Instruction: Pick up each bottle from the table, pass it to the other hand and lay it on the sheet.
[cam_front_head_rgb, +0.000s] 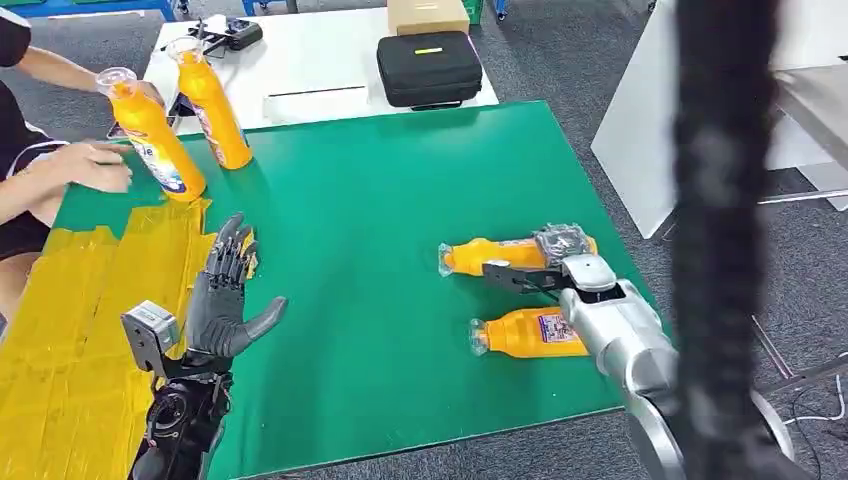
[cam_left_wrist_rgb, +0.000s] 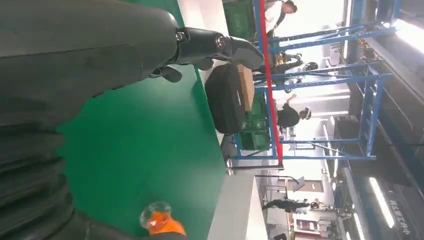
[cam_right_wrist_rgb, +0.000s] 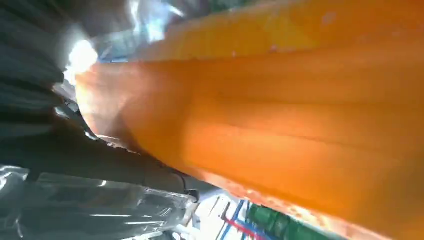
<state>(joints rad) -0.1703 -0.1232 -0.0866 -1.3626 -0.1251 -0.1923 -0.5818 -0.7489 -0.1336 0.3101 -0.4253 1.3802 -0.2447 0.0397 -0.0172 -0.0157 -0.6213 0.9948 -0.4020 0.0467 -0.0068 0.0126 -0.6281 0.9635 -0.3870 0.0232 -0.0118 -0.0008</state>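
Toward four o'clock on the green table (cam_front_head_rgb: 400, 250), the right hand (cam_front_head_rgb: 540, 275) reaches over one lying orange bottle (cam_front_head_rgb: 490, 256); whether it grips is unclear. Left hand (cam_front_head_rgb: 225, 290) waits spread at eight o'clock. Risk: the round bottle could roll under a loose grasp.

We see a grey carpeted floor (cam_front_head_rgb: 560, 60) around the green surface (cam_front_head_rgb: 400, 200). Behind it stands a white table (cam_front_head_rgb: 320, 70) carrying a black case (cam_front_head_rgb: 430, 68) and a cardboard box (cam_front_head_rgb: 428, 15). A white panel (cam_front_head_rgb: 640, 150) leans at the right. Blue metal racks (cam_left_wrist_rgb: 370, 100) stand under bright ceiling lights (cam_left_wrist_rgb: 382, 195).
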